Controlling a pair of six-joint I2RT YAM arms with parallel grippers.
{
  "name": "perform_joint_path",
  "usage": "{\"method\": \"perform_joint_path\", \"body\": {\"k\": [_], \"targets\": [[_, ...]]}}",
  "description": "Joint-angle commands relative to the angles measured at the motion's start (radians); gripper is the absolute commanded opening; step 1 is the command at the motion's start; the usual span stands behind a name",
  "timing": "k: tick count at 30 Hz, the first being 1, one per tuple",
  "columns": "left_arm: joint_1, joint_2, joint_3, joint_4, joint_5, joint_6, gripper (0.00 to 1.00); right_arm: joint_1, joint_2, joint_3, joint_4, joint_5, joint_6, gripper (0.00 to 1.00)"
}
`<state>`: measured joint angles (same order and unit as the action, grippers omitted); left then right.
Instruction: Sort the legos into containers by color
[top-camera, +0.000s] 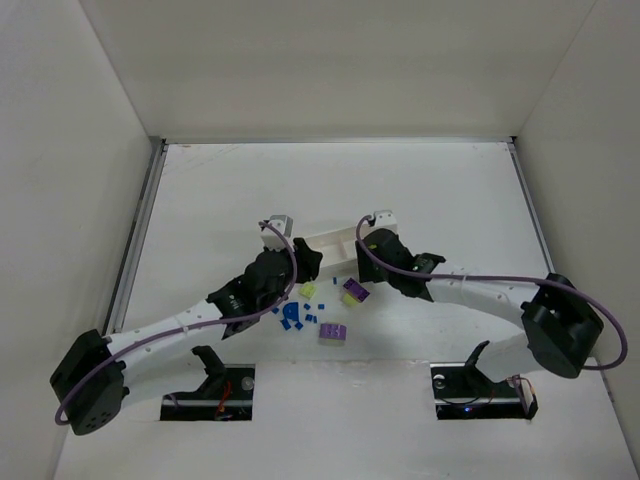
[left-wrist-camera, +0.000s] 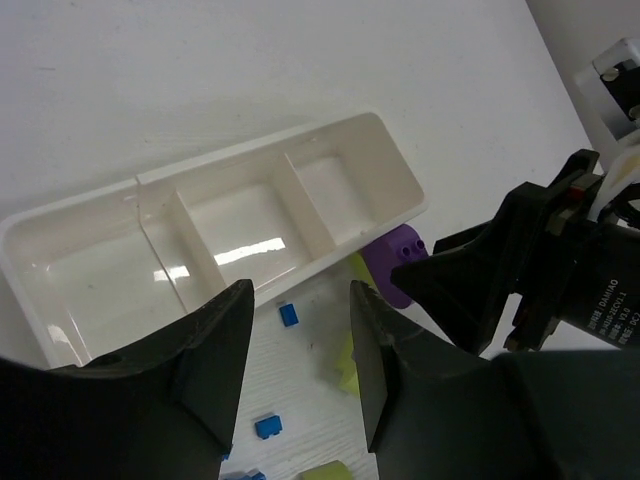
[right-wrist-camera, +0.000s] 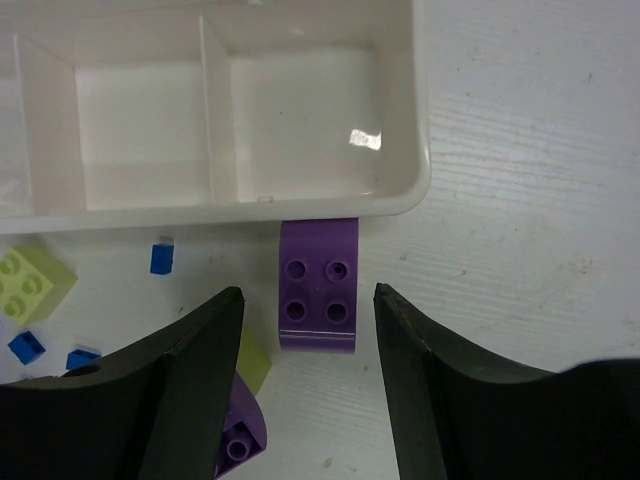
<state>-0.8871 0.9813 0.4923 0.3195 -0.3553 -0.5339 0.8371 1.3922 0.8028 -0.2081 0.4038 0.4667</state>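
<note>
Left gripper (left-wrist-camera: 300, 300) and right gripper (right-wrist-camera: 308, 305) are held open and empty above the loose legos (top-camera: 320, 312).

Moderately parted fingers are shown on the left gripper, with a tiny blue bit (left-wrist-camera: 289, 316) seen on the table (left-wrist-camera: 200, 70) in the gap below them. The right gripper's fingers are spread wider, and a purple four-stud brick (right-wrist-camera: 318, 290) is framed between them; whether it is touched cannot be told. One end of that brick is set against the outer wall of the white three-compartment tray (right-wrist-camera: 420, 150), at its end compartment. A yellow-green brick (right-wrist-camera: 30, 285) and more blue bits (right-wrist-camera: 163, 258) are scattered on the table just beside the tray's long side.
</note>
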Motion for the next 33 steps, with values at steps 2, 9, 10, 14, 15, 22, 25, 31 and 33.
{"method": "perform_joint_path", "body": {"k": [2, 9, 10, 14, 15, 22, 25, 31, 33], "targets": [[0.012, 0.029, 0.006, 0.084, 0.041, 0.011, 0.41, -0.016, 0.051, 0.019, 0.064, -0.045, -0.01, 0.6], [0.02, 0.043, 0.017, 0.084, 0.061, 0.006, 0.45, -0.049, 0.079, 0.007, 0.091, -0.025, -0.007, 0.26], [0.02, 0.043, 0.02, 0.081, 0.065, 0.005, 0.46, -0.051, 0.059, 0.003, 0.092, -0.01, -0.007, 0.22], [0.02, 0.031, 0.035, 0.075, 0.082, -0.006, 0.47, -0.049, -0.106, -0.016, 0.053, 0.062, -0.011, 0.19], [0.021, 0.028, 0.041, 0.073, 0.088, -0.014, 0.47, -0.049, -0.155, -0.019, 0.038, 0.061, -0.007, 0.19], [0.024, -0.001, 0.088, 0.078, 0.176, -0.124, 0.56, -0.063, -0.387, -0.037, 0.09, -0.115, 0.072, 0.18], [0.037, -0.035, 0.089, 0.098, 0.208, -0.191, 0.61, -0.077, -0.384, -0.073, 0.244, -0.236, 0.147, 0.18], [0.092, -0.118, 0.026, 0.167, 0.257, -0.342, 0.65, -0.112, -0.273, -0.132, 0.643, -0.469, 0.361, 0.17], [0.118, -0.151, -0.012, 0.197, 0.268, -0.394, 0.65, -0.129, -0.22, -0.14, 0.761, -0.534, 0.435, 0.17]]}}
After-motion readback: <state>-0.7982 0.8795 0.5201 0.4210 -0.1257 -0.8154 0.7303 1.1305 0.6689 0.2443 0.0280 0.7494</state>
